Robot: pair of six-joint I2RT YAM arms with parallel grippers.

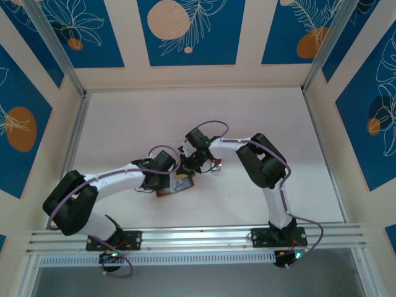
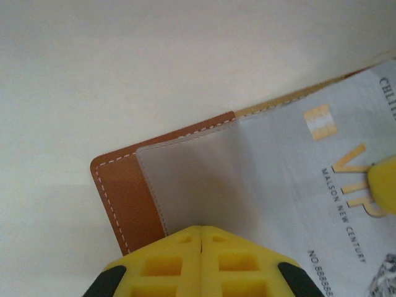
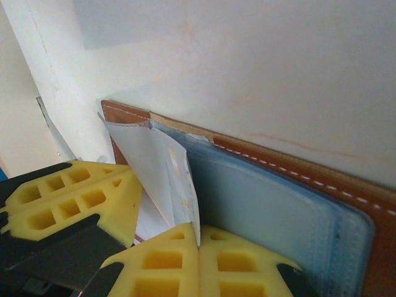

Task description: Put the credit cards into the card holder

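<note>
The card holder (image 1: 175, 187) lies open on the white table (image 1: 260, 124), a little left of centre and toward the near edge. It is brown stitched leather outside, with a clear plastic sleeve (image 2: 198, 179) inside. A silvery credit card (image 2: 309, 161) marked VIP lies partly over the holder's inside; I cannot tell whether its end has entered the sleeve. My right gripper (image 3: 199, 247) is clamped on that card, its thin edge caught between my yellow pads (image 3: 241, 260) and rising tilted from them. My left gripper (image 2: 201, 247) has its pads pressed together at the sleeve's edge; I cannot tell whether they pinch the plastic or only rest on it. The two grippers sit just beside each other over the holder, my arms bent inward from either side.
</note>
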